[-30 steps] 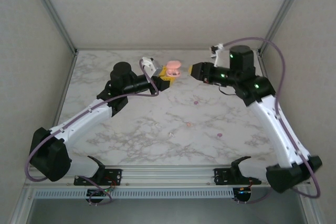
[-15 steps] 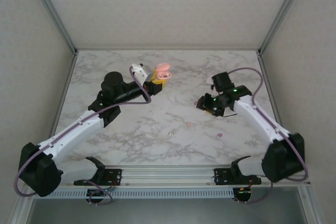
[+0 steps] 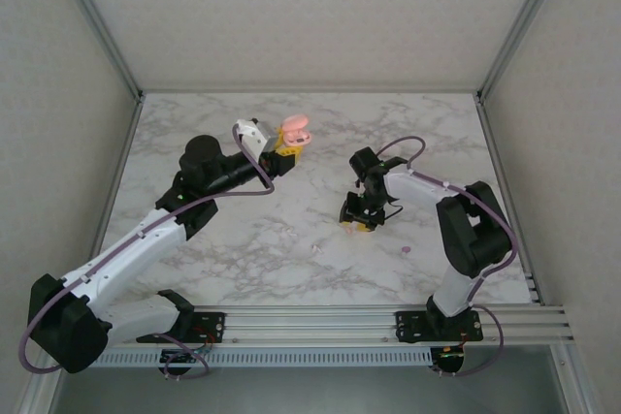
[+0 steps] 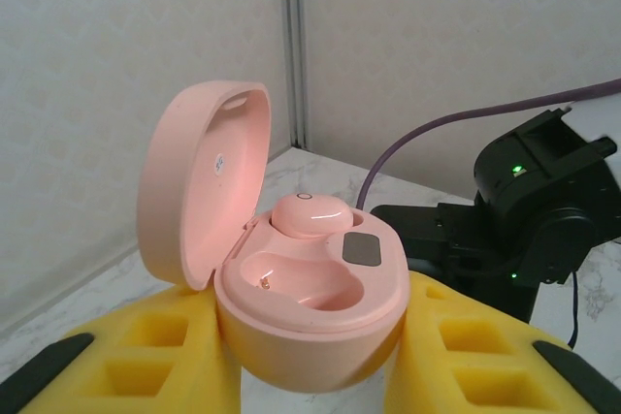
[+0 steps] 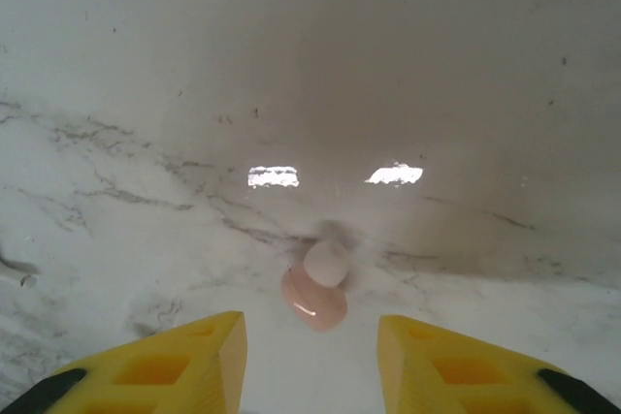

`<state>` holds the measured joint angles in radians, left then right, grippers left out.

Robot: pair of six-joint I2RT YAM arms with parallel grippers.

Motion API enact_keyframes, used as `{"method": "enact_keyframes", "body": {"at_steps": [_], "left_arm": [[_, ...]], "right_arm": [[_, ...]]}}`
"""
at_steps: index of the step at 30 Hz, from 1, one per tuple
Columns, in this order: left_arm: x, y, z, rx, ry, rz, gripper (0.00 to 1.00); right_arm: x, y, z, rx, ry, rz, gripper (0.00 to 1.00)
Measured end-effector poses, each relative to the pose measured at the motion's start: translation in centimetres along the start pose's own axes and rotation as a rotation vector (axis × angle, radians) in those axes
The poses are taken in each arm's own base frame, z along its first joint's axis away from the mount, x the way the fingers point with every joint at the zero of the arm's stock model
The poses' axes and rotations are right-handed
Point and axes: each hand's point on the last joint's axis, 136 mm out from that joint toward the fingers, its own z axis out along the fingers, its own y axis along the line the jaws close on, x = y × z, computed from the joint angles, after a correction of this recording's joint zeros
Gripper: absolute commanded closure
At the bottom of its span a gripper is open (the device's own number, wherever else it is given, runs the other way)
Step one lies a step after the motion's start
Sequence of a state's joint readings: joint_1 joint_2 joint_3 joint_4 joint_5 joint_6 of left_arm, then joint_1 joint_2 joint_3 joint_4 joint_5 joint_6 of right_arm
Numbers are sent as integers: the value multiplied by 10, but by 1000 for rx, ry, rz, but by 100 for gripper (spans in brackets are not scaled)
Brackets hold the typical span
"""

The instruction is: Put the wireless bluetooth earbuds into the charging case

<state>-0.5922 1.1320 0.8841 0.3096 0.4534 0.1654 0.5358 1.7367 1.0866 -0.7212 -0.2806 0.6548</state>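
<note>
- Two arms reach over a marbled white worktop (image 3: pixel 243 239).
- On the left gripper (image 3: pixel 284 145), jaws pinch the open pink rounded plastic charging case (image 4: pixel 310 278).
- The right gripper (image 5: pixel 310 336) has dropped away from that case, jaws spread.
- A peach pebble-like earbud (image 5: pixel 315 293) lies right of the case, just ahead of them; pickup likely next.

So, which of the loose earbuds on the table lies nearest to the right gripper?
The pale peach earbud, on the table just ahead of the open right gripper. The purple earbud and the whitish one lie farther off.
</note>
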Motion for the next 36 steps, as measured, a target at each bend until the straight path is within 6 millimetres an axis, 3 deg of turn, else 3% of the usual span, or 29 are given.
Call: {"method": "enact_keyframes", "body": {"at_steps": [6, 12, 21, 29, 36], "left_arm": [[0, 1, 0, -5, 1, 1, 81], [4, 1, 0, -7, 15, 4, 81], [5, 1, 0, -6, 21, 5, 81], [5, 1, 0, -6, 21, 5, 81], [5, 1, 0, -6, 21, 5, 81]], "right_arm": [[0, 1, 1, 3, 5, -5, 61], [-8, 11, 17, 15, 23, -33, 62], [-10, 16, 16, 12, 21, -59, 63], [-13, 32, 16, 0, 13, -151, 62], [-23, 37, 14, 14, -9, -184, 61]]}}
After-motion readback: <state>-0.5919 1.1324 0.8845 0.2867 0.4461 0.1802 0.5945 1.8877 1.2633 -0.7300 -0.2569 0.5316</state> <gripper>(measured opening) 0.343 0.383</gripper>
